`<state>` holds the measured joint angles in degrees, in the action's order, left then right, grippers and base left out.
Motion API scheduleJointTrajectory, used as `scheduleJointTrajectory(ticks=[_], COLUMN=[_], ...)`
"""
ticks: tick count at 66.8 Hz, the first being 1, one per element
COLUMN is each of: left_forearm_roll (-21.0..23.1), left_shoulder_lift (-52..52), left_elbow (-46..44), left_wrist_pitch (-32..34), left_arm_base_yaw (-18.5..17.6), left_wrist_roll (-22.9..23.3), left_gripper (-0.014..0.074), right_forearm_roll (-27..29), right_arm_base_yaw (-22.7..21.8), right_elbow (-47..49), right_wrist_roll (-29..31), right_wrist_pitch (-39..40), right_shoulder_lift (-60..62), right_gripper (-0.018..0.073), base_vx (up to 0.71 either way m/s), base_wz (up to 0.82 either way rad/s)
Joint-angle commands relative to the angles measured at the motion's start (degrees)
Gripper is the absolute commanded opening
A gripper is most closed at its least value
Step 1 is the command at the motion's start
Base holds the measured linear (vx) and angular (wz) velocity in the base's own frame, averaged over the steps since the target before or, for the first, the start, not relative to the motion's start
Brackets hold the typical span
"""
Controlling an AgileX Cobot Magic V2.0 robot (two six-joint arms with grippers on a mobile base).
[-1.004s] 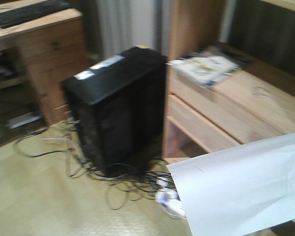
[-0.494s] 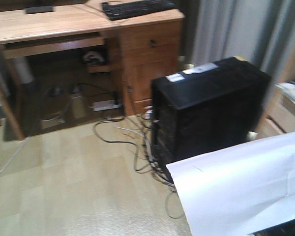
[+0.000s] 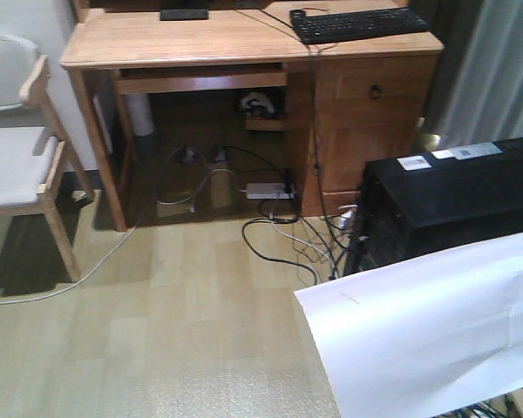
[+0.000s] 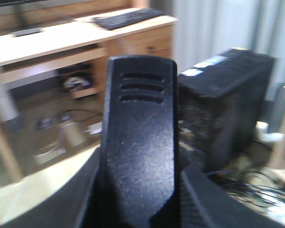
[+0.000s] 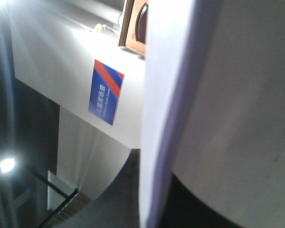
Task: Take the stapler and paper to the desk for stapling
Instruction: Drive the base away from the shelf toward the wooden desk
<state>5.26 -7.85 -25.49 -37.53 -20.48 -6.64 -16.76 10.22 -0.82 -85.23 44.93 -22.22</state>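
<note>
The white paper (image 3: pixel 427 331) hangs in the lower right of the front view, held up off the floor. In the right wrist view the paper (image 5: pixel 154 118) runs edge-on between the dark jaws of my right gripper (image 5: pixel 152 209), which is shut on it. My left gripper (image 4: pixel 140 204) is shut on the black stapler (image 4: pixel 140 137), whose slotted end sticks up between the jaws. The wooden desk (image 3: pixel 200 43) stands ahead at the top of the front view. It also shows blurred in the left wrist view, desk (image 4: pixel 47 40). Neither gripper shows in the front view.
A black computer tower (image 3: pixel 453 196) stands on the floor to the right, with tangled cables (image 3: pixel 288 235) beside it and under the desk. A black keyboard (image 3: pixel 362 22) lies on the desk. A pale wooden chair (image 3: pixel 17 157) stands at the left.
The front view has swung left: the tower slid to the right of the frame, and the desk and chair came into view. The paper keeps its place in the frame.
</note>
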Motion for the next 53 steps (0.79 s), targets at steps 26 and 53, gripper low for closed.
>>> scheduleJointTrajectory(ticks=[26,53], left_forearm_roll=[0.6,0.6], left_shoulder_lift=[-0.7,-0.7], left_elbow=[-1.8,-1.8], left_wrist_pitch=[6.7,6.7], left_arm_base_yaw=[-0.1,-0.1], left_wrist_roll=[0.2,0.2], left_gripper=[-0.0007,-0.0007], right_forearm_roll=[0.4,0.4], right_arm_base_yaw=[0.1,0.1], right_elbow=[1.7,1.7], right_wrist_roll=[0.2,0.2], right_wrist_pitch=[3.9,4.0], right_shoulder_lift=[-0.2,-0.2], right_gripper=[-0.0005,-0.0005], base_vx=[0.11,0.19], base_wz=[0.26,0.07])
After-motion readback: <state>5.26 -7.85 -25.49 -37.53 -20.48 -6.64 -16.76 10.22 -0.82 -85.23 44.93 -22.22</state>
